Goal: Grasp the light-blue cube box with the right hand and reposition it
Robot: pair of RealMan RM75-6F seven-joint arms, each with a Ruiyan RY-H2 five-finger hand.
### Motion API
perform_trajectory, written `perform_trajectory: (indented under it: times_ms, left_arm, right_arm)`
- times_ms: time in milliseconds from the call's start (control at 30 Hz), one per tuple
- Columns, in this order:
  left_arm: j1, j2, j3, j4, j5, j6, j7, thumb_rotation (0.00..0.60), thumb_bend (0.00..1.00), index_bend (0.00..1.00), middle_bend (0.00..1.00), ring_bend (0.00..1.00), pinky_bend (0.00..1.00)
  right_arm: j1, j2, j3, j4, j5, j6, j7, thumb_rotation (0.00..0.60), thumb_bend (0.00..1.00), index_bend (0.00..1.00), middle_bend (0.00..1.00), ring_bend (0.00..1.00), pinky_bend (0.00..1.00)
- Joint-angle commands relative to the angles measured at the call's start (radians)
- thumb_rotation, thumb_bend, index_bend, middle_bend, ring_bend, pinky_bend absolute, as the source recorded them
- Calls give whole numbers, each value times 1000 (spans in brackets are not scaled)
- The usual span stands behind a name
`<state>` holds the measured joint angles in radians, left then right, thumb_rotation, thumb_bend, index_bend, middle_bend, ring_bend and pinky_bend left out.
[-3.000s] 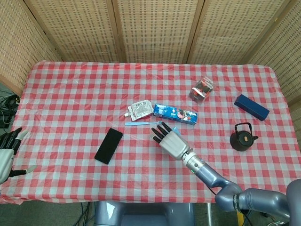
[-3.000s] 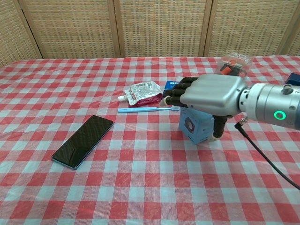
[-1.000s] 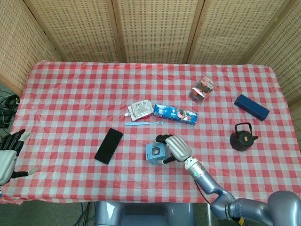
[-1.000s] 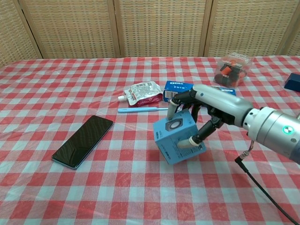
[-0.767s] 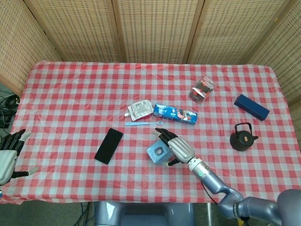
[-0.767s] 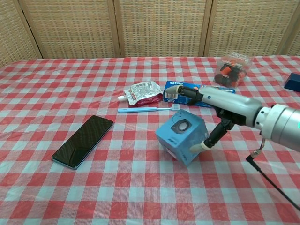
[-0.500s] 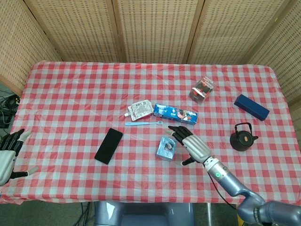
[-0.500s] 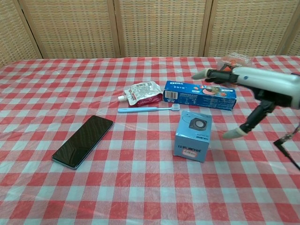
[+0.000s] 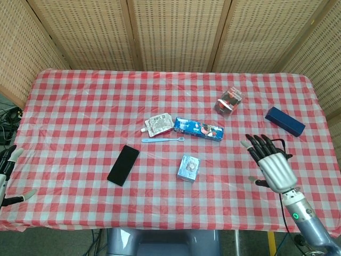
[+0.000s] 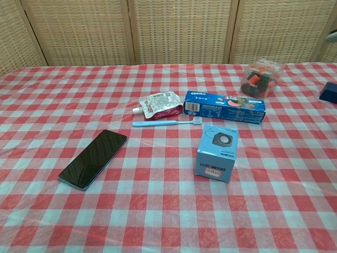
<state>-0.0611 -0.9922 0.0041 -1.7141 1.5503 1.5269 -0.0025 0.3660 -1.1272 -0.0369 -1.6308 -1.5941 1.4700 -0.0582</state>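
The light-blue cube box stands alone on the checked cloth, just in front of the toothpaste carton, with a printed label facing the chest camera. My right hand is raised off to the right of it, well apart, fingers spread and holding nothing; it shows only in the head view. My left hand hangs at the table's left edge with fingers apart, partly cut off by the frame.
A black phone lies left of the box. A blue toothbrush, a red-and-white pouch and a toothpaste carton lie behind it. A black teapot, navy box and clear container sit at the right.
My right hand let go of the box, which settled upright on the cloth, then drew away to the right and out of the chest view. The left hand slid slightly further left.
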Motion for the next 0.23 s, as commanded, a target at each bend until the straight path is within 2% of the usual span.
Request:
perform_trajectory:
  times_ms: [33,233]
  left_arm:
    - [15,3,8,13,29,27,-27,600,0,0,0,0,0]
    - [24,8,13,22,47,43,-49,600,0,0,0,0,0]
  right_arm:
    - [-99,1,-3,-14,21,105,-68,600,0,0,0,0,0]
    - [-149,-23,18,15,18,164,-78,600,0,0,0,0,0]
